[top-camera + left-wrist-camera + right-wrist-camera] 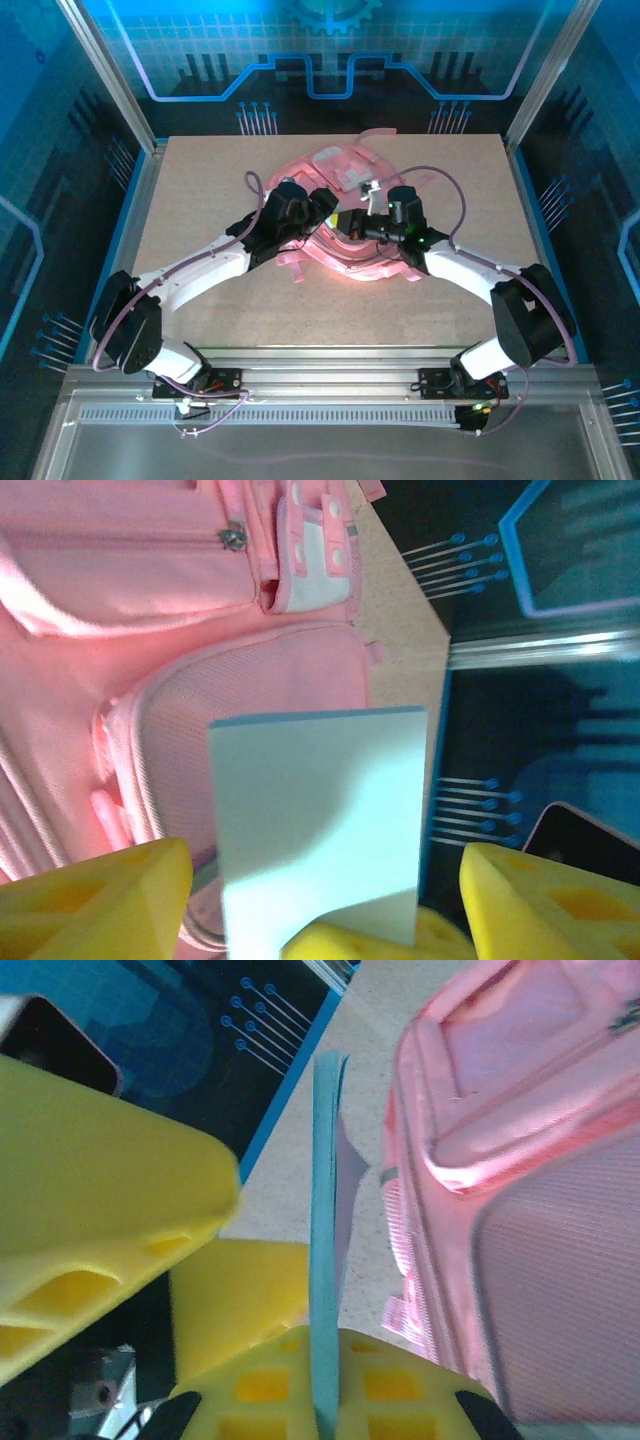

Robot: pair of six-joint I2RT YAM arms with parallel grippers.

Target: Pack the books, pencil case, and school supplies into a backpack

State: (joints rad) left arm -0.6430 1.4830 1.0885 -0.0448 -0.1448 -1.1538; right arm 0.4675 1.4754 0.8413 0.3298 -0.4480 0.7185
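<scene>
Pale blue flat rectangle [318, 810] is off the counter, held over the large pink fabric backpack [150, 550], in front of one of its rounded mesh-textured pockets. Right wrist view has it edge-on [325, 1210], a thin blue line just beside the backpack's side [540, 1160].

Right gripper [325, 1345]: yellow fingers closed together on the rectangle's lower edge, one pad each side, clamped.

Left gripper [326, 852]: fingers well apart, rectangle sits in the gap, neither yellow finger [100, 900] touching its side edges. Not gripping.

Top view: both arms angle inward and meet over the backpack [345, 165], which lies flat mid-counter, whitish patch toward the far side and straps trailing off it. Beige speckled counter [200, 180] around it is bare. Can't make out the rectangle from the top view, too small between the grippers.
</scene>
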